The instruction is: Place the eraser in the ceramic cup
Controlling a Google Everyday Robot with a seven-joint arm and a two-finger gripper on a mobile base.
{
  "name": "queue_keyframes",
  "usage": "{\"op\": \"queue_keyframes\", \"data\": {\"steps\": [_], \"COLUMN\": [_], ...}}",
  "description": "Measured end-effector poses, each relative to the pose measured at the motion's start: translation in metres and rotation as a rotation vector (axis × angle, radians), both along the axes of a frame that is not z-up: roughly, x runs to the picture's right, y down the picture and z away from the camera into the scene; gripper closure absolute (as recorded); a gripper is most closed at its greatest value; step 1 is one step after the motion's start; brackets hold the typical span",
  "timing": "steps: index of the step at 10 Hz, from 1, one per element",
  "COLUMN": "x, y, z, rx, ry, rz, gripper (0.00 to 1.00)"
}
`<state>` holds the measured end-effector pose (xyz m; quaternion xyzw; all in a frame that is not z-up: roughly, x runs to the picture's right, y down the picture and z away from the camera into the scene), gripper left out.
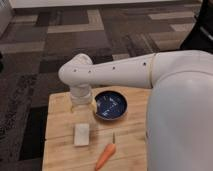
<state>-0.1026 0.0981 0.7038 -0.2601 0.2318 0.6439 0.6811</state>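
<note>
1. Tool (pixel 81 99): hangs straight down from the white arm's (pixel 115 70) wrist, over the far-left part of the light wooden table (pixel 57 150). It is part open; cannot tell whether it holds anything.
2. Small black eraser: cannot make it out, so its long axis, heading and position relative to the tool are all unreadable.
3. Small white ceramic cup (pixel 83 112): I cannot tell its outline from the arm and tool, so its place on the table and position relative to the tool are unreadable.
4. Dark blue round bowl (pixel 120 110): near the far edge, mid-table, just right of the tool.
5. White rectangular block (pixel 81 134): nearer the near-left corner, below the tool and apart from it.
6. Orange carrot (pixel 105 157): at the near edge, stem end pointing toward the far edge.
</note>
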Motion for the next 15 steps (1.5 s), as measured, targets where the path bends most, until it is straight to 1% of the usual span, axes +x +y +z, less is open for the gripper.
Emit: {"op": "queue_keyframes", "data": {"steps": [6, 8, 9, 10, 11, 12, 13, 14, 15], "x": [0.002, 0.027, 0.045, 0.064, 0.096, 0.115, 0.155, 0.185, 0.179], "y": [0.000, -0.010, -0.018, -0.023, -0.031, -0.034, -0.040, -0.043, -0.044], "z": [0.000, -0.003, -0.006, -0.009, -0.014, -0.017, -0.025, -0.032, -0.032], "rx": [-0.002, 0.010, 0.019, 0.022, 0.028, 0.033, 0.047, 0.055, 0.058], "ry": [0.003, 0.039, 0.060, 0.073, 0.105, 0.127, 0.175, 0.214, 0.202], "rz": [0.002, 0.036, 0.061, 0.072, 0.088, 0.096, 0.122, 0.142, 0.145], "gripper": [0.35, 0.35, 0.35, 0.35, 0.35, 0.35, 0.35, 0.35, 0.35]}}
